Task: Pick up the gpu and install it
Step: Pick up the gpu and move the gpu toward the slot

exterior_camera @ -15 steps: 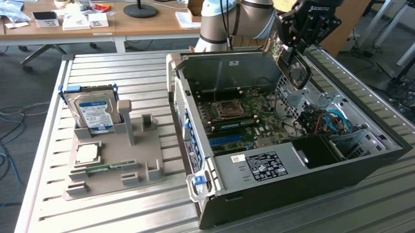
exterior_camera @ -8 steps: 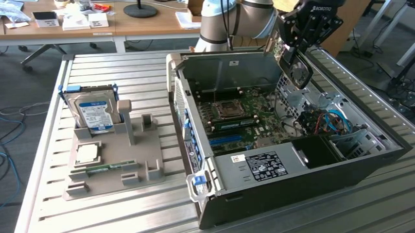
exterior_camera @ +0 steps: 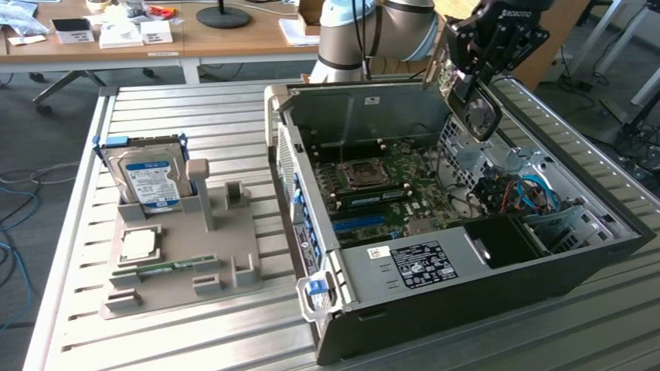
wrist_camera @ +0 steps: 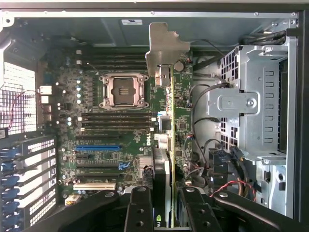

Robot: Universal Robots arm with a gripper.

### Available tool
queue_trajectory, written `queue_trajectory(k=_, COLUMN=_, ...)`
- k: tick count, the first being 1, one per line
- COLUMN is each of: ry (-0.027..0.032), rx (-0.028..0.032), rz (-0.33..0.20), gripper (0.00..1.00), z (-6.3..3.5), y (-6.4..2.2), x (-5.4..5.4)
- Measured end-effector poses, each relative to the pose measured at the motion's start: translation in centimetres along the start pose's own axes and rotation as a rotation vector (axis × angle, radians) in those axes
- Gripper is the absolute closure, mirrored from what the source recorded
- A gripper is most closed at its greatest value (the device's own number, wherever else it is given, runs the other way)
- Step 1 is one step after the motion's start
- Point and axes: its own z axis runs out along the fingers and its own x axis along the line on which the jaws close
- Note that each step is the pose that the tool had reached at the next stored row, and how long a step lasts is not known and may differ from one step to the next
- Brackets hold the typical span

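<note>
Case (exterior_camera: pixel 464 286) lies open side up, giving overhead access. Motherboard (wrist_camera: pixel 120 135) exposed, slots bare. gpu (wrist_camera: pixel 170 125) hangs edge-on above board (not seated), crosswise to slots. Gripper (wrist_camera: pixel 166 205) partly closed, clamping card faces, likely to leave lower edge free.

1. One robot arm (exterior_camera: pixel 361 31), with one gripper (exterior_camera: pixel 472 77) that shows two black fingers (wrist_camera: pixel 139 210).
2. One gpu (exterior_camera: pixel 477 112), with one silver bracket (wrist_camera: pixel 161 48) at its end.
3. One open computer case (exterior_camera: pixel 464 290), with one motherboard (exterior_camera: pixel 387 197) inside it.
4. On that board: one processor socket (wrist_camera: pixel 121 91), one long blue slot (wrist_camera: pixel 98 147) and one cream slot (wrist_camera: pixel 94 185).
5. One grey holder (exterior_camera: pixel 232 239), bearing one hard drive (exterior_camera: pixel 150 179), one processor chip (exterior_camera: pixel 141 244) and one RAM stick (exterior_camera: pixel 165 268).
6. One slatted metal table (exterior_camera: pixel 185 108) under all of it.
</note>
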Motion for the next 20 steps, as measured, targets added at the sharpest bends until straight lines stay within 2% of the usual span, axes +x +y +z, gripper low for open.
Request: queue_trajectory(k=20, ry=0.0000, rx=0.0000, rz=0.000, gripper=0.73, z=0.00, y=0.04, x=-1.03)
